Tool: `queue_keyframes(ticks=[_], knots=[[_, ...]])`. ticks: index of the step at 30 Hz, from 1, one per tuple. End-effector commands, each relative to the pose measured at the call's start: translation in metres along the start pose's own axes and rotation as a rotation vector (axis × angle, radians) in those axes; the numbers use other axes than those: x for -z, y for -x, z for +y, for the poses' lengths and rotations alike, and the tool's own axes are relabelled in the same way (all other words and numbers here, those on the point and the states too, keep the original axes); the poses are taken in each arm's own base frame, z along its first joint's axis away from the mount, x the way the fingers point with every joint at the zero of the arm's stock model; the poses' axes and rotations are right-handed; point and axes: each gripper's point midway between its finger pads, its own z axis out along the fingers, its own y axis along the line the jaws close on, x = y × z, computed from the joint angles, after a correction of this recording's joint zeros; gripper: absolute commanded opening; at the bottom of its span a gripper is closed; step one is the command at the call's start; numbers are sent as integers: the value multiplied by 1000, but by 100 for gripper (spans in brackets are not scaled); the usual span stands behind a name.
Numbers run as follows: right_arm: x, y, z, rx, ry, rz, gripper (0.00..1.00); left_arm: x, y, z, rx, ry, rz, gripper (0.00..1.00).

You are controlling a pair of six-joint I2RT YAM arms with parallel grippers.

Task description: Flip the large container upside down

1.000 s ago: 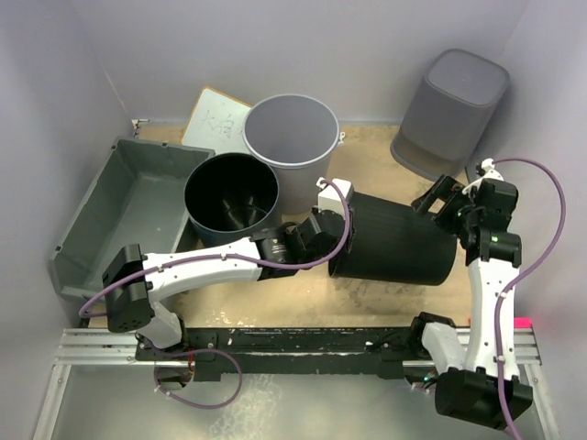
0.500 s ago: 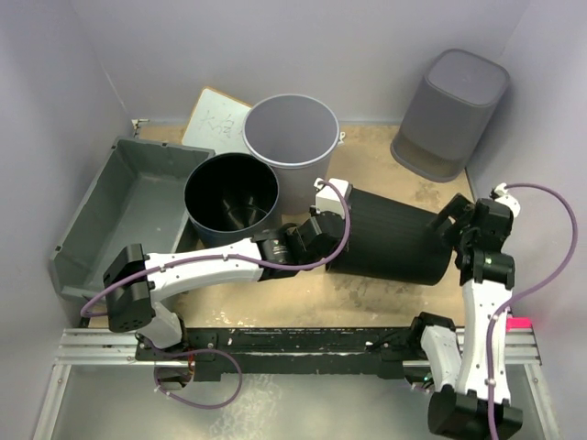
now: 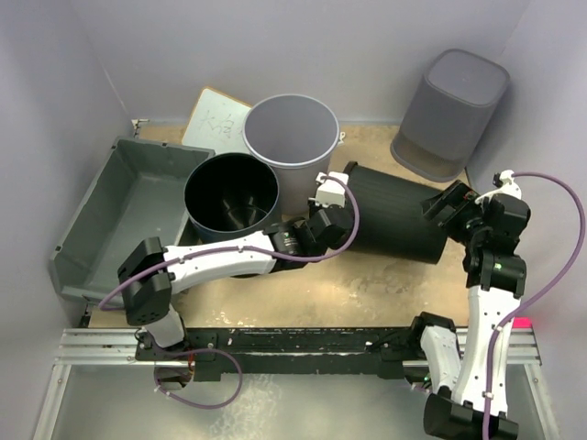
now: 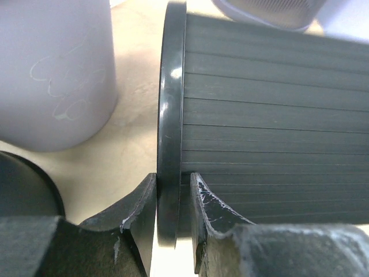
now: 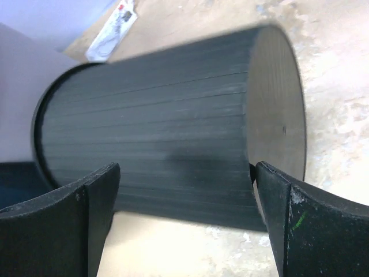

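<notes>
You had the left gripper [image 4: 173, 186] pinched narrow on the rim of the toppled black ribbed bucket [image 3: 394, 225], likely to turn it upside down; your right gripper [image 5: 187, 174] straddled its base, fingers wide (gripping nothing). The large grey tub [image 3: 138, 213] sat upright, well left of that bucket

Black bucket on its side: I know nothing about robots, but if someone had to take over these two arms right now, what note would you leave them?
Left claw: shut on the rim of the black ribbed bucket, which lies on its side between the two arms.
Right claw: open, with its fingers on either side of that bucket's closed end, not gripping.
Large container: the black ribbed bucket, on its side, with the left claw on its rim.
Done: the bucket is on its side, not upside down yet.
Left: finish turning the bucket upside down, then release it.
</notes>
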Motion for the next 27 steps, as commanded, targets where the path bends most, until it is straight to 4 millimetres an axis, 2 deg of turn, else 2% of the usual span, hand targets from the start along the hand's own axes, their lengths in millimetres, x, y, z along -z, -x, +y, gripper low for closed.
queue_keyframes(ticks=[1, 12, 16, 20, 25, 27], knots=[[26, -15, 66, -76, 330, 114, 100, -11, -53, -19, -103, -67, 149, 23], [44, 4, 102, -30, 508, 98, 100, -21, -60, -30, -115, -89, 166, 23], [39, 2, 102, -23, 515, 101, 100, -14, -52, -37, -90, -126, 165, 24], [31, -2, 85, -26, 421, 96, 100, 7, -22, -45, -59, -179, 147, 30], [16, -3, 24, -29, 83, 36, 100, 43, 33, -49, -19, -229, 81, 38], [13, -10, 9, -46, 17, 43, 100, 54, 55, -45, -7, -224, 40, 40]])
